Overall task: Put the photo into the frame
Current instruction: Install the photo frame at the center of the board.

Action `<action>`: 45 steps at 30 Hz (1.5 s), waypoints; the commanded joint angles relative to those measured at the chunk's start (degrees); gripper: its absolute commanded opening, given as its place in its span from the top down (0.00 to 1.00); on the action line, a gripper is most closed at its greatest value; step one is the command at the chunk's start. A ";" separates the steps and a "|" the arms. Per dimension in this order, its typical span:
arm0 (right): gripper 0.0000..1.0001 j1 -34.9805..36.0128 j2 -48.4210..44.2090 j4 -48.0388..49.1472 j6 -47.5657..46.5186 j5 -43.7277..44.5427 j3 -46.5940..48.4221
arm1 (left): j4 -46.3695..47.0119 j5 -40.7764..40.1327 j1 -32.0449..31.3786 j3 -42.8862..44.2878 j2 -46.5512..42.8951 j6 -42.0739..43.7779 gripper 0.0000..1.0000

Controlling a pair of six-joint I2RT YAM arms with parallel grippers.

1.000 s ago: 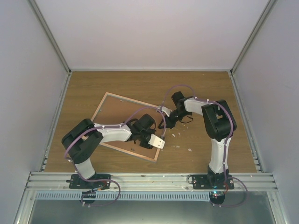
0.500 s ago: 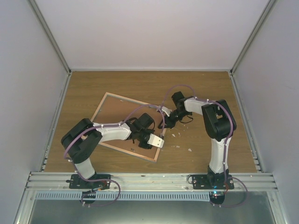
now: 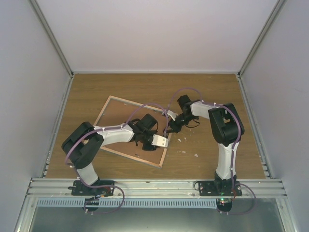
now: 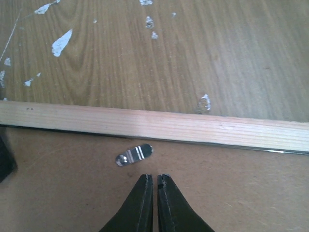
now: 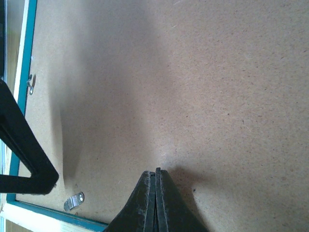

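**Left arm edges toward desk's far side as both tools work the back board**

Shifting a little toward the desk's (image 3: pixel 207 92) far edge since a second ago, the left tool (image 4: pixel 154 180) is now hovering over the near right part of the frame (image 3: pixel 112 99). The frame is lying back-up and skewed on the left half of the desk, with one corner pointing at the near edge. It has not moved.

The left tool's fingers are standing almost together, with only a thin slit between them, and are gripping nothing. They are pointing at a small metal clip (image 4: pixel 133 154) lying on the brown backing board (image 5: pixel 217 96), just inside the pale wooden rail (image 4: pixel 145 123). Whether they are touching the board cannot be told.

Beyond the rail, white flecks (image 4: pixel 61 42) are dotting the desk.

The right tool (image 5: pixel 155 171) is reaching in at the frame's right edge, fully closed and empty, its tips meeting their own shadow on the board. The frame's teal rim (image 5: pixel 25 63) is showing along one side of the right wrist view.

The photo is not showing in any view.
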 commanded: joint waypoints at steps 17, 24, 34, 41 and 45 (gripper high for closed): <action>1.00 -0.01 5.25 2.89 -0.73 13.01 -2.42 | 6.11 -8.37 -2.60 0.95 6.78 -0.62 0.96; 1.00 0.00 5.39 3.29 -0.76 12.92 -2.57 | 7.62 -16.68 -6.85 -1.92 7.46 -0.15 0.98; 0.99 0.16 5.71 3.86 -0.87 12.74 -3.68 | 6.48 -16.54 -5.49 2.59 9.23 -11.72 0.99; 0.99 0.21 4.40 2.41 -0.34 10.38 -1.70 | 2.71 -5.41 -3.68 3.06 1.12 -12.67 0.86; 0.92 0.10 1.42 0.55 0.37 6.15 1.99 | -3.69 0.19 1.33 7.10 -0.65 -12.36 0.82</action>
